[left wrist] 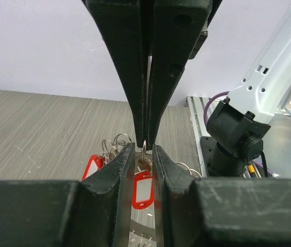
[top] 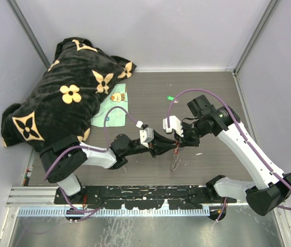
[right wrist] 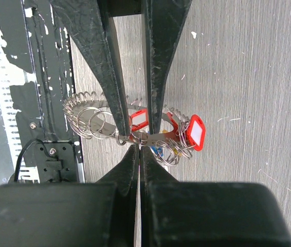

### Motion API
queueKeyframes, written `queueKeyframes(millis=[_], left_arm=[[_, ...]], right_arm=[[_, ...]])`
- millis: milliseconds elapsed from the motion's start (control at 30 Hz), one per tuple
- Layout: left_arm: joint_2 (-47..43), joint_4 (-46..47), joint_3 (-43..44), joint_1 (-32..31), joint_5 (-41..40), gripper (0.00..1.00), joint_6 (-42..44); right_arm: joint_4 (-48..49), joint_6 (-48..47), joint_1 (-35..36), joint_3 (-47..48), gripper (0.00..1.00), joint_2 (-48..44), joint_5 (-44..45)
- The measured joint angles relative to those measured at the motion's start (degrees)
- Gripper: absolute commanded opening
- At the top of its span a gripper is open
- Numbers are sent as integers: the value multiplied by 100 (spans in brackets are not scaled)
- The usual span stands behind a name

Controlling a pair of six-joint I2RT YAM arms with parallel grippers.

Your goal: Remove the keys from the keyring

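Right gripper [right wrist: 138, 146]: clenched, fingertips pressed together on a thin bit of metal at the top of the keyring [right wrist: 76, 105]. It looks to be the anchor, carrying the bunch so the other arm can work on it.
Left gripper [left wrist: 144, 152]: tip to tip with the right one, jaws a narrow slit apart with a red-tagged key [left wrist: 142, 189] between them. Whether the pads actually press on the key I cannot tell.
Keyring position: hangs straight below the two meeting fingertips, its lower part well clear of the table [top: 212, 103].
Other keys: a second red tag [right wrist: 196, 133] lies just to one side of the right fingertips, with blue and yellow tags [right wrist: 158, 150] tucked close under them. Bare wire loops [right wrist: 91, 123] sit on the other side.
Why head-on: the grippers oppose each other, so one can steady the ring while the other draws a key off it.
Step in hand: judged as getting hold of one key; several tagged keys remain on the ring, so most of the job is left.
Next move calls for: a firm pinch on the key, then a pull away from the right fingertips without dragging the ring out of their hold.
Risk: the tag is smooth plastic, so the fingers may slide off or the whole bunch may swing.
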Motion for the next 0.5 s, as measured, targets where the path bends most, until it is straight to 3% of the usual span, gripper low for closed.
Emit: queueKeyframes(millis=[500], left_arm=[[286, 4, 160, 0, 297, 20, -118]], right_arm=[[-2, 2, 0, 0, 1, 0, -26]])
